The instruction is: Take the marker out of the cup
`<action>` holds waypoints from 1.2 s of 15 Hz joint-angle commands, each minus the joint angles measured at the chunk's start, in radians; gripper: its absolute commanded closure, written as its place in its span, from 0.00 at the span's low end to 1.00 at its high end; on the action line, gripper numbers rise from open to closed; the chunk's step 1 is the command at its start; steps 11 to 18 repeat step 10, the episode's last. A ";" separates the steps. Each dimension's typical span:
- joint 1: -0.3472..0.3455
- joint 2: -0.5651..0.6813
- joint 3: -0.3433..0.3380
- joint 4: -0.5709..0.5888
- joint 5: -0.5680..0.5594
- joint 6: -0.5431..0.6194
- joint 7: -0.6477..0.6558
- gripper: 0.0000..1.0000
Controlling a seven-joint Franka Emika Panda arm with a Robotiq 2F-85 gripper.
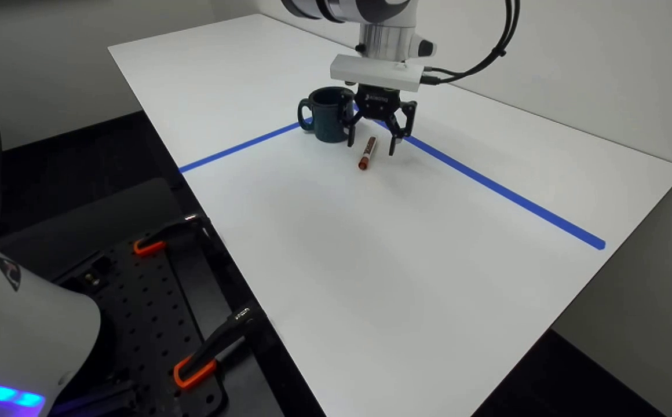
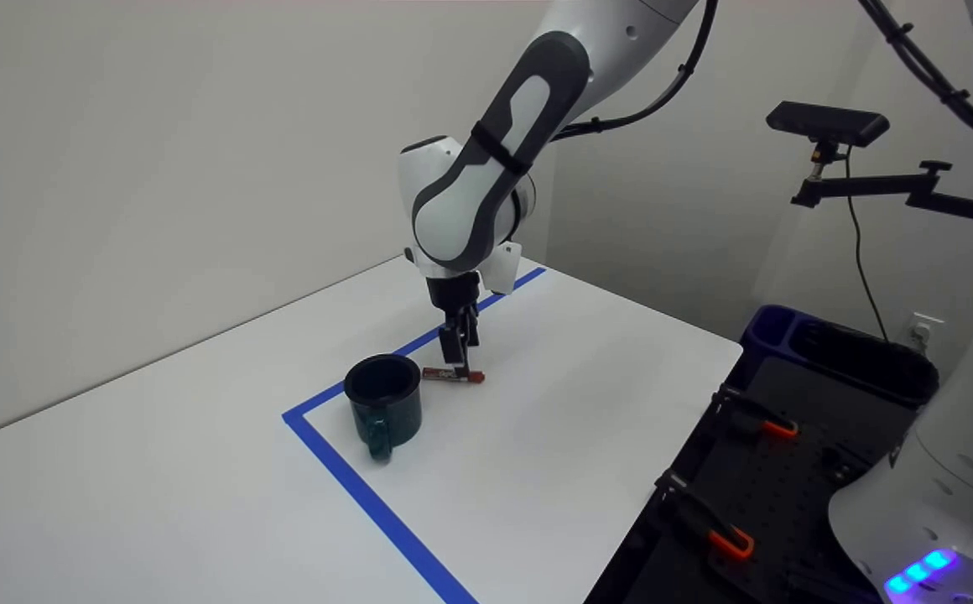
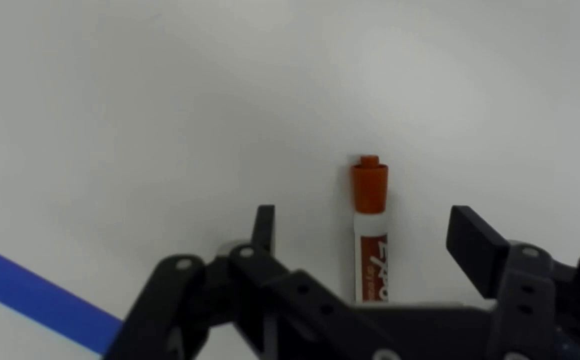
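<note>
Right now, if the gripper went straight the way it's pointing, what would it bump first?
Probably the white tabletop: the open gripper points down, its fingertips on either side of the Expo dry-erase marker, though height is unclear.

In the wrist view, the marker (image 3: 371,227) is bearing "Expo" in white on dark red, with a smaller line, seemingly "dry erase", running beside it. In an exterior view, pale lettering too small for reading is marking the gripper (image 1: 372,145) and a clamp (image 1: 223,339), while a dark emblem (image 1: 7,273) is sitting on the robot's base (image 1: 29,330).
</note>
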 commanded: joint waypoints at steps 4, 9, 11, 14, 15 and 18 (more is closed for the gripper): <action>0.023 -0.154 0.002 -0.041 -0.014 -0.060 0.039 0.00; 0.043 -0.241 0.003 -0.046 -0.020 -0.095 0.041 0.00; 0.046 -0.250 0.003 -0.046 -0.019 -0.101 0.041 0.00; 0.046 -0.250 0.003 -0.046 -0.019 -0.101 0.041 0.00; 0.046 -0.250 0.003 -0.046 -0.019 -0.101 0.041 0.00; 0.046 -0.250 0.003 -0.046 -0.019 -0.101 0.041 0.00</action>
